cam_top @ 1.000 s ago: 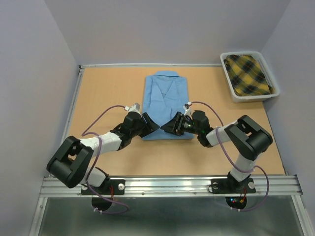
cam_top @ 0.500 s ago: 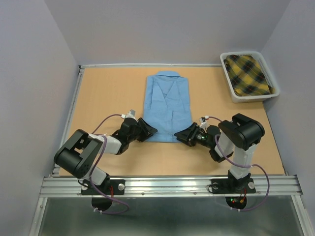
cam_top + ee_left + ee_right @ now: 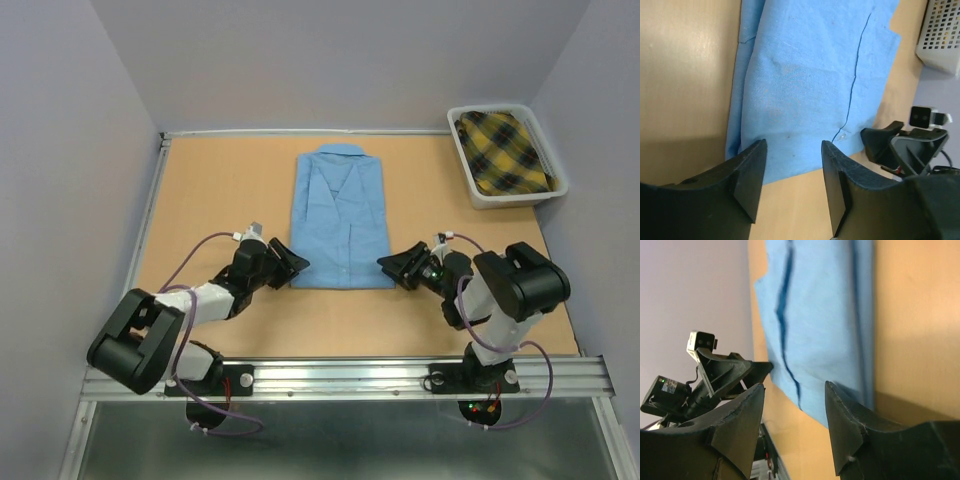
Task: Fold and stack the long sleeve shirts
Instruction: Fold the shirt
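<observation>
Your left gripper [image 3: 288, 262] and right gripper [image 3: 394, 265] sit just beside the near corners of the folded light blue shirt [image 3: 340, 215]. Both are spread wide, holding nothing

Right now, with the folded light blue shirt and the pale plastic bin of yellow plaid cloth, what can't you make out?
Sleeves of the light blue shirt: not visible in any view, presumably folded underneath.
Its collar: cut off by the top edge in the left wrist view.
The yellow plaid cloth in the pale plastic bin: bunched, garment type and count unclear in top view.
</observation>
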Tool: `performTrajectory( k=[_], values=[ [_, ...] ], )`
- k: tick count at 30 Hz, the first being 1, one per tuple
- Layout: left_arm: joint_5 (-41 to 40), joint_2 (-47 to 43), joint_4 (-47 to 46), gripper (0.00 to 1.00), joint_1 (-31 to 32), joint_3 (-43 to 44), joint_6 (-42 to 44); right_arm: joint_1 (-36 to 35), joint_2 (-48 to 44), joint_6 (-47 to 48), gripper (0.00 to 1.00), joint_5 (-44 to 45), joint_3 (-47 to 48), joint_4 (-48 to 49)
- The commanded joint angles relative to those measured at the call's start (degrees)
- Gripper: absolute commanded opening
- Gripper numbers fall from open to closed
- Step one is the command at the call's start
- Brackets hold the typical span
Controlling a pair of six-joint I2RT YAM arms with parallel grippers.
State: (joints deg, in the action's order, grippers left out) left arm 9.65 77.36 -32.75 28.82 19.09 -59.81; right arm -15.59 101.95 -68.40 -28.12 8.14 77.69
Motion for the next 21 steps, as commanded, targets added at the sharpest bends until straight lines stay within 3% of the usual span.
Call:
performTrajectory(
  k=[1, 4, 6, 14, 21],
  values=[
    [-4.98, -8.52, 10.5, 0.62, -0.34, 4.45, 7.4, 0.57, -9.82, 4.93, 0.57, 0.17, 4.32, -5.14],
    [-8.15, -10.65, 14.2, 0.65, -0.43, 10.59, 10.76, 0.57, -18.35, 9.86, 0.59, 1.4, 11.42, -22.09],
    [-6.93, -9.87, 13.68, 0.66, -0.78, 12.63, 11.29, 0.57, -18.9, 11.0, 0.6, -0.17, 15.22, -24.86],
    [-1.66, 5.85, 8.5, 0.66, -1.31, 25.36, 11.91, -4.97, -4.5, 8.55, 0.61, -1.76, 34.45, -24.43],
    [3.0, 21.41, 4.28, 0.64, -3.24, 32.23, 12.09, -6.11, 13.26, 5.65, 0.6, -0.62, 40.28, -15.03]
  ],
)
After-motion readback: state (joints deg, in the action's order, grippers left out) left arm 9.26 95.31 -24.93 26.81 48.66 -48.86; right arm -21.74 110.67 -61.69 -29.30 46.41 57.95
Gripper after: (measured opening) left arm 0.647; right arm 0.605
